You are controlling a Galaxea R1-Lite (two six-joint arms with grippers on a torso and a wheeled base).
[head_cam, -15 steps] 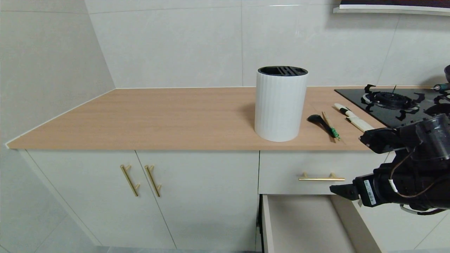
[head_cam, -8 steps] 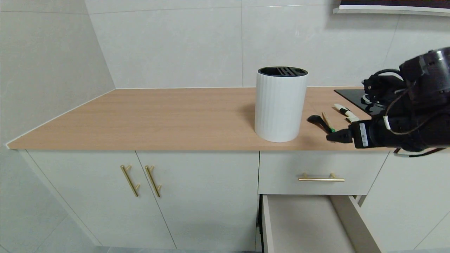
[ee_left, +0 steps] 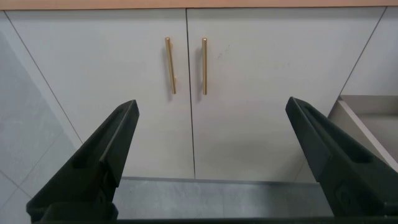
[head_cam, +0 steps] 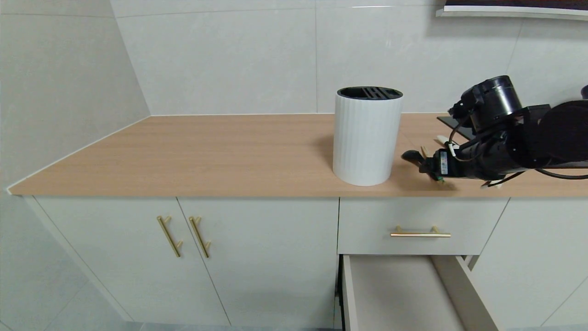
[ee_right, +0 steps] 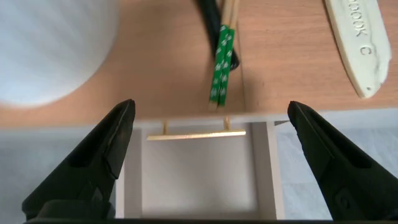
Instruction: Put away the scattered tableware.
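Right gripper point(head_cam: 431, 168): jaws spread wide, nothing between them. Sits low over the front strip of the countertop point(head_cam: 206, 151), just right of the white ribbed holder point(head_cam: 366, 138), lined up above the green-tipped chopsticks point(ee_right: 222, 68) (no contact evident from the wrist camera).

Compared with a second ago: up from the level of the open drawer point(head_cam: 399, 294), past the counter lip, and in over the utensils. Reads as the close of an approach, with the first pick judged to be next.

Chopsticks: flat on the counter, green ends toward the front edge, close alongside the handle of the black spoon point(head_cam: 412, 156); touching or merely beside, cannot tell. White utensil point(ee_right: 357, 43): also flat on the counter, apart from the pair, on the side away from the holder.

Left gripper point(ee_left: 211, 162): likewise wide open and empty, down low, facing the cabinet doors point(ee_left: 186, 93).

Status: nothing put away yet; all three pieces on the counter. Risk noted: spoon handle near enough to the chopsticks to be caught in the same closing.
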